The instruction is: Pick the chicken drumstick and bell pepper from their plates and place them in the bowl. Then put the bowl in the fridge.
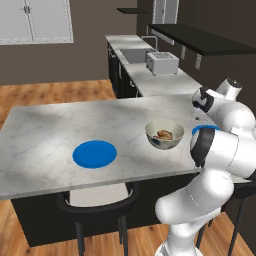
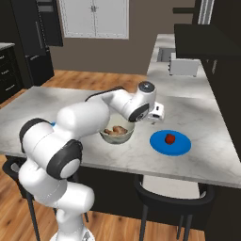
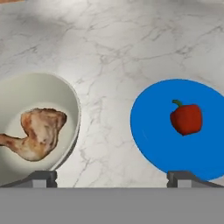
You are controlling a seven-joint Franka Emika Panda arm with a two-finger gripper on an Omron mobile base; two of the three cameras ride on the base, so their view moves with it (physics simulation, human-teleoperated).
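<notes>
A grey-veined white marble counter (image 1: 45, 135) is seen. Three things are set directly on it: an empty blue plate (image 1: 94, 154) at 9 o'clock of the bowl (image 1: 164, 135), well apart, and a second blue plate (image 2: 170, 142) near the bowl's 3 o'clock side, not touching it.

Brown walls, wood floor (image 1: 55, 92) — marble island (image 1: 45, 135), 2 black chairs (image 1: 97, 205), white cabinet (image 2: 94, 18).
</notes>
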